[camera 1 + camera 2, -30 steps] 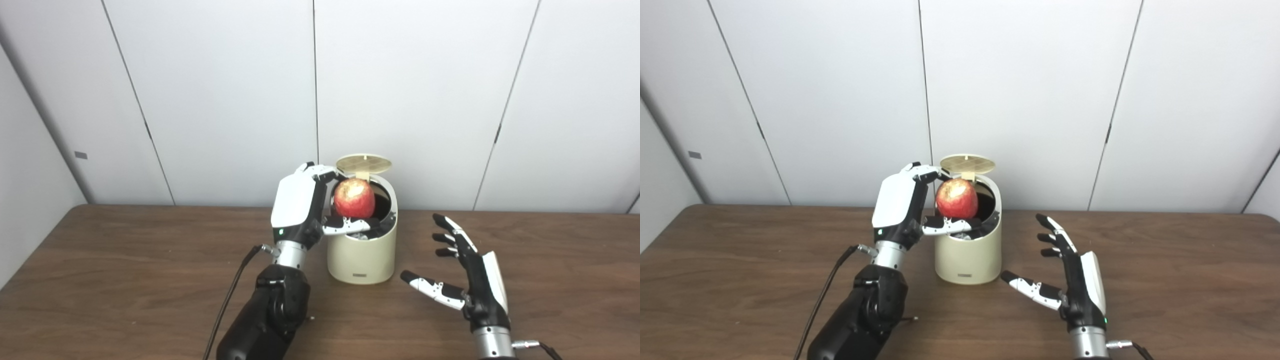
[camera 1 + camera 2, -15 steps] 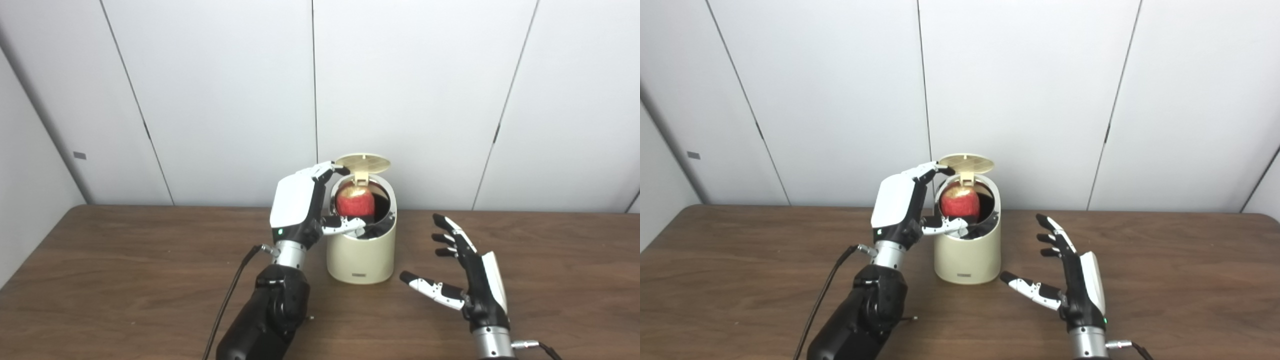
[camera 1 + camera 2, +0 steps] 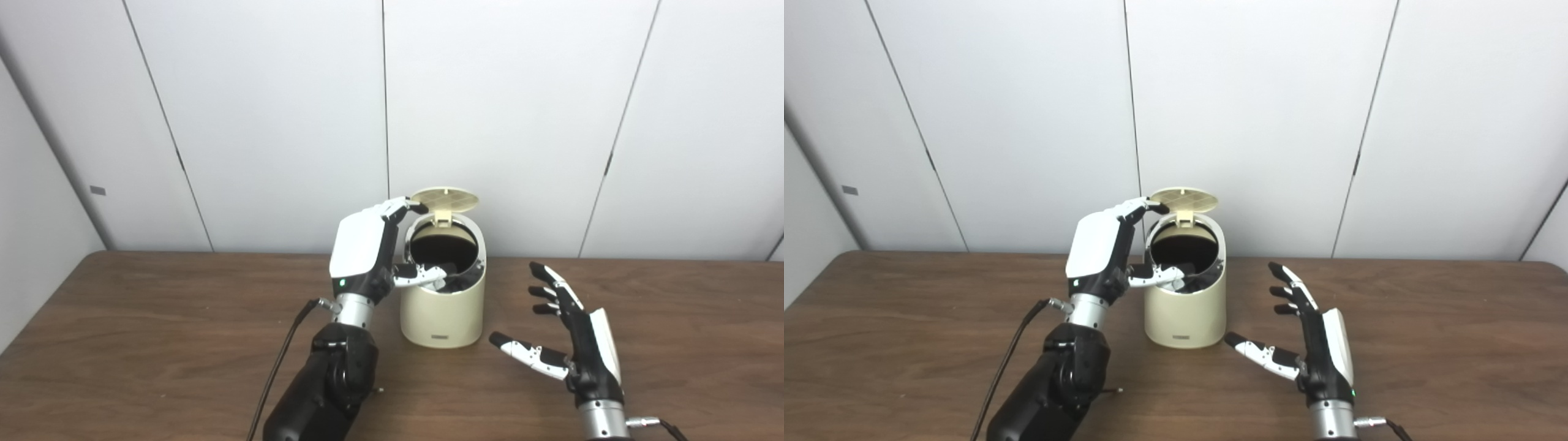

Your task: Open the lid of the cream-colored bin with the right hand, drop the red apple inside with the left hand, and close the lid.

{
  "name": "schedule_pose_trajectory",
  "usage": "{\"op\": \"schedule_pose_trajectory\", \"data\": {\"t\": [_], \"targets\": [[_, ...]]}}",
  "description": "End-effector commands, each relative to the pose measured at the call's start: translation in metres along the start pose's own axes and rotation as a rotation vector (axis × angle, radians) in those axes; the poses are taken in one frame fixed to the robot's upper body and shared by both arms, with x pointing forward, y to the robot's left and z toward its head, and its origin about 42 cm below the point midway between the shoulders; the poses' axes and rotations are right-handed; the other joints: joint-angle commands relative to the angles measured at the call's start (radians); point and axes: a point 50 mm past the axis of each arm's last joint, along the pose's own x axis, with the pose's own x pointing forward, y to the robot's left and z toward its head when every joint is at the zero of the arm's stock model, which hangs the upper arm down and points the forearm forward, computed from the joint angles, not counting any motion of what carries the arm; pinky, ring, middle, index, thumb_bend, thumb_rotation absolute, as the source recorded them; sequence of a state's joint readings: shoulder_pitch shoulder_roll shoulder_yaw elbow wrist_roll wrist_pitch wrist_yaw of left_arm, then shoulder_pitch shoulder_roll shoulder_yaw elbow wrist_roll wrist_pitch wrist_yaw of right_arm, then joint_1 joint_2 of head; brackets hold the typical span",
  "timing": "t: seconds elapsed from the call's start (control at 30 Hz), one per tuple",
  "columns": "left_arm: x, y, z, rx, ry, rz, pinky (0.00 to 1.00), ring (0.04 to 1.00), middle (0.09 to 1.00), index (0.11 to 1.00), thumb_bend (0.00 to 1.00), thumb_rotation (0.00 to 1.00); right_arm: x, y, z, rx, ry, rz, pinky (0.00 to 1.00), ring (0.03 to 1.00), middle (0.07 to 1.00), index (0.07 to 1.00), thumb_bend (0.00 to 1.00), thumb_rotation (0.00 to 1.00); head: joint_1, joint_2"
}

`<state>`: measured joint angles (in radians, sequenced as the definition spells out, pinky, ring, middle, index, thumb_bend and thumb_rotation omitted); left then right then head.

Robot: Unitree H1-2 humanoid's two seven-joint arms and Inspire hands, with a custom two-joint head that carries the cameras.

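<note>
The cream-colored bin point(image 3: 442, 315) stands on the brown table, its round lid point(image 3: 444, 197) tipped up at the back and its dark mouth showing. No red apple shows in either view; the inside of the bin is too dark to read. My left hand point(image 3: 367, 251) is open beside the bin's left rim, fingers spread, thumb reaching over the front of the opening, fingertips by the lid's left edge. My right hand point(image 3: 572, 334) is open above the table to the right of the bin, apart from it, holding nothing.
The wooden table point(image 3: 153, 343) stretches wide on both sides of the bin. White wall panels point(image 3: 275, 122) stand close behind it. A black cable point(image 3: 278, 367) runs from my left wrist down to the picture's bottom edge.
The apple left my left hand, dropped into the bin's mouth and went out of sight. My left hand's fingers spread open. The right hand has stayed put.
</note>
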<state>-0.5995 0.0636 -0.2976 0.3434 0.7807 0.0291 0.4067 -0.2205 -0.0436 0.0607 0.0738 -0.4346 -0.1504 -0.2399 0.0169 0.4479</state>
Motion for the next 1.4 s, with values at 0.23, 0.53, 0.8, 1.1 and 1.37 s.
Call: {"op": "schedule_pose_trajectory", "data": {"t": [0.23, 0.53, 0.8, 1.1, 1.37], "targets": [[0.008, 0.018, 0.005, -0.083, -0.048, 0.096, 0.69, 0.726, 0.719, 0.618, 0.80, 0.12, 0.013, -0.001, 0.017, 0.022, -0.081, -0.028, 0.66, 0.778, 0.858, 0.845, 0.59, 0.23, 0.004, -0.001], [-0.008, 0.031, -0.014, -0.155, -0.020, 0.185, 0.57, 0.667, 0.660, 0.493, 0.52, 0.07, 0.015, -0.001, 0.014, 0.030, -0.080, -0.020, 0.66, 0.781, 0.861, 0.846, 0.58, 0.23, 0.015, -0.006], [-0.020, 0.038, -0.035, -0.133, 0.031, 0.195, 0.61, 0.686, 0.678, 0.496, 0.51, 0.07, 0.013, -0.004, 0.011, 0.023, -0.076, -0.012, 0.66, 0.778, 0.860, 0.842, 0.58, 0.22, 0.033, -0.008], [-0.036, 0.052, -0.046, -0.280, 0.072, 0.245, 0.64, 0.684, 0.665, 0.497, 0.51, 0.06, 0.012, -0.012, 0.005, 0.012, -0.084, -0.014, 0.66, 0.779, 0.862, 0.846, 0.58, 0.22, 0.043, -0.019], [-0.075, 0.067, -0.053, -0.667, 0.119, 0.137, 0.55, 0.626, 0.705, 0.728, 0.66, 0.07, 0.029, -0.025, 0.014, 0.005, -0.160, -0.018, 0.68, 0.774, 0.852, 0.823, 0.57, 0.33, 0.043, -0.022]]}}
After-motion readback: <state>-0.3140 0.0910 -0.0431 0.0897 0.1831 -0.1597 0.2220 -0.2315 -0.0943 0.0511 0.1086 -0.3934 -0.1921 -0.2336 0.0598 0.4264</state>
